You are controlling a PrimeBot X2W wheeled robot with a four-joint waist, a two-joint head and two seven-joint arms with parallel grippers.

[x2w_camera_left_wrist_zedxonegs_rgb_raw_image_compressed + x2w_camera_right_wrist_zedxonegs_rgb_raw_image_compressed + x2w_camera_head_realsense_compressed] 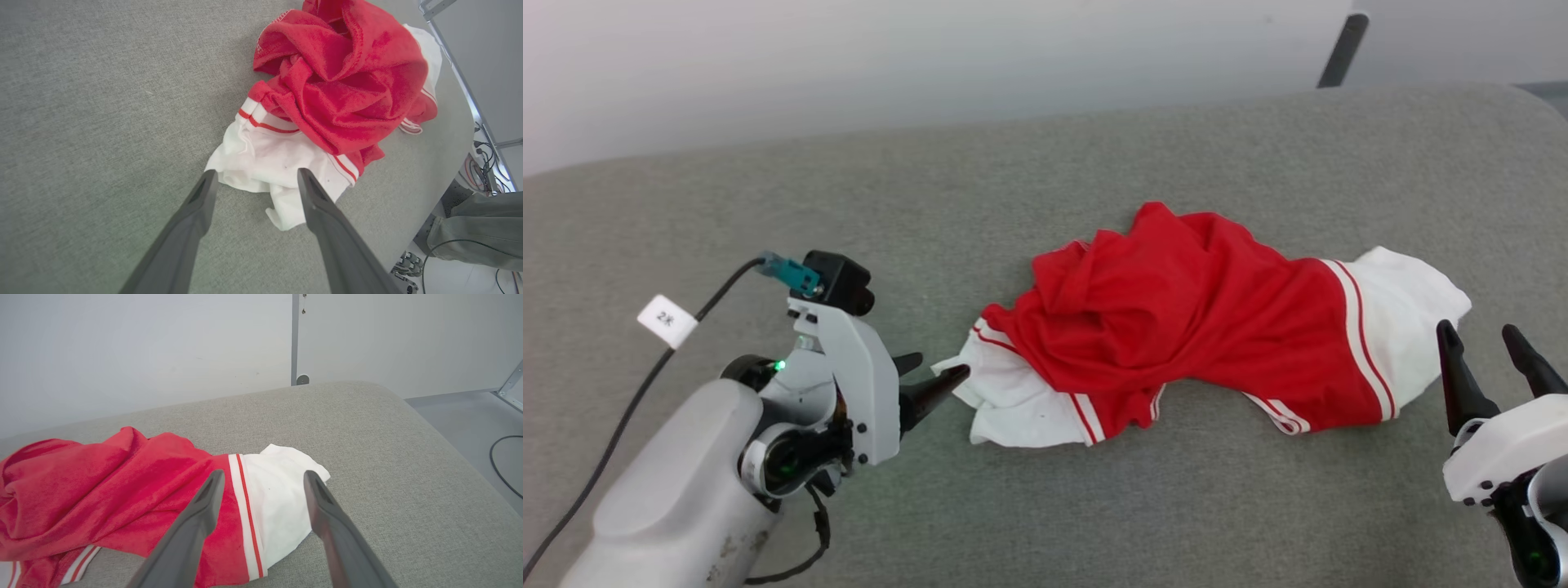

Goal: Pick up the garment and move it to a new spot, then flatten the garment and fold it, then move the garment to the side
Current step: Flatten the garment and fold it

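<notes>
While garment [1201,327] lies crumpled mid grey padded surface [1045,506], left gripper [939,367] sits spread wide at its white left end, gripping nothing; right gripper [1478,329] likewise spread, empty, beside white right end.

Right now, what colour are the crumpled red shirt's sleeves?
White sleeves with red-and-white striped edging; best in right wrist view.

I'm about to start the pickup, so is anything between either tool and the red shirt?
Nothing visible does. The open left tool has its tips at one white sleeve of the shirt; the open right tool points at the other sleeve, with just bare grey surface around.
</notes>
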